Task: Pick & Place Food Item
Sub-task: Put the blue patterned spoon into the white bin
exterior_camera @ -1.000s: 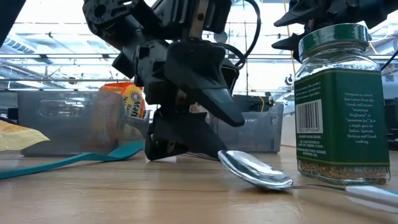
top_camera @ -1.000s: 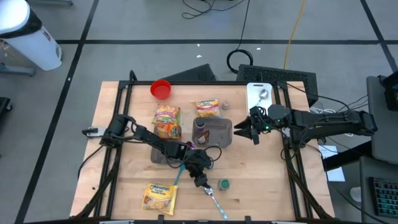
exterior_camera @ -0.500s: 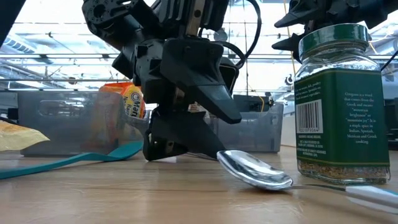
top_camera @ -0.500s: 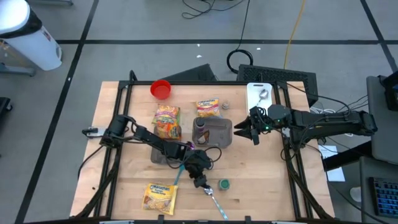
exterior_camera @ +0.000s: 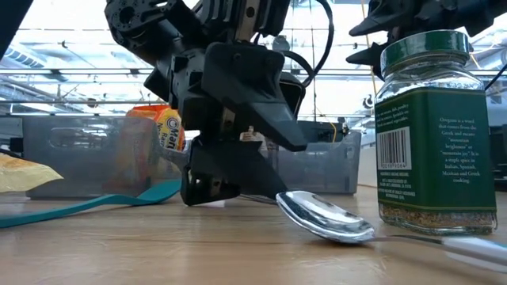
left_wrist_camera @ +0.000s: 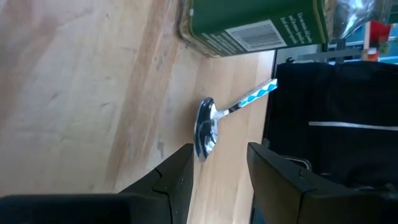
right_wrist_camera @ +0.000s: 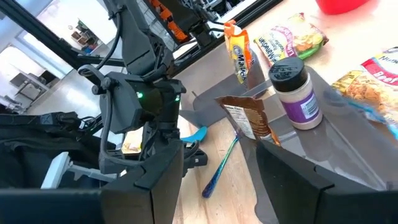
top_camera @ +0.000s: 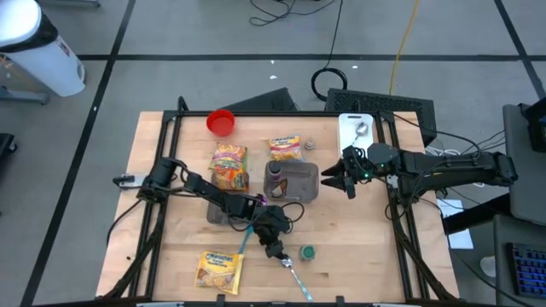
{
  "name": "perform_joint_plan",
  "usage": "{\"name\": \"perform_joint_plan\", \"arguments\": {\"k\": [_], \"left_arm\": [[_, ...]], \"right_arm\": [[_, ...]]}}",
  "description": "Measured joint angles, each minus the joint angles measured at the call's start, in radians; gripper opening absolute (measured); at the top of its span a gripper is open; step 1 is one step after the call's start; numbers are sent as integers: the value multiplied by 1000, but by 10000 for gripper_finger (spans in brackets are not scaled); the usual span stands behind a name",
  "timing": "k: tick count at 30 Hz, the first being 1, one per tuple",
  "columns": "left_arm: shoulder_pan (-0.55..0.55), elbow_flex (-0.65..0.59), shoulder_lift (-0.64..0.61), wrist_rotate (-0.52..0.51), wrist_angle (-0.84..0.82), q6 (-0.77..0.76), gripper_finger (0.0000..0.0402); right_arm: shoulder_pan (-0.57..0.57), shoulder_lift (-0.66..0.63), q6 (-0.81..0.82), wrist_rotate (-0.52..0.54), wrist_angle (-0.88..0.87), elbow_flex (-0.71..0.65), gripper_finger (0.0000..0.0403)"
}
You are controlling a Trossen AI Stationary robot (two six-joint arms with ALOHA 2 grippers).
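so the left hand [top_camera: 275, 250] hangs low with fingers parted and empty, right beside the spoon [top_camera: 293, 271] bowl, whose handle runs away toward the worktop [top_camera: 358, 239] front edge, while the right hand [top_camera: 339, 179] waits open by the grey tray [top_camera: 300, 181].

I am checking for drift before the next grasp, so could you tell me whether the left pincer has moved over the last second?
Yes, slightly. In the low view the left pincer has edged left, away from the spoon lying beside the green jar.
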Motion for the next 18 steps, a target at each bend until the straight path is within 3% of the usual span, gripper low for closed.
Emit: {"name": "perform_joint_plan", "arguments": {"k": [18], "left_arm": [[2, 0, 10, -31, -40, -25, 156]], "right_arm": [[-5, 5, -28, 11, -11, 0, 196]]}}
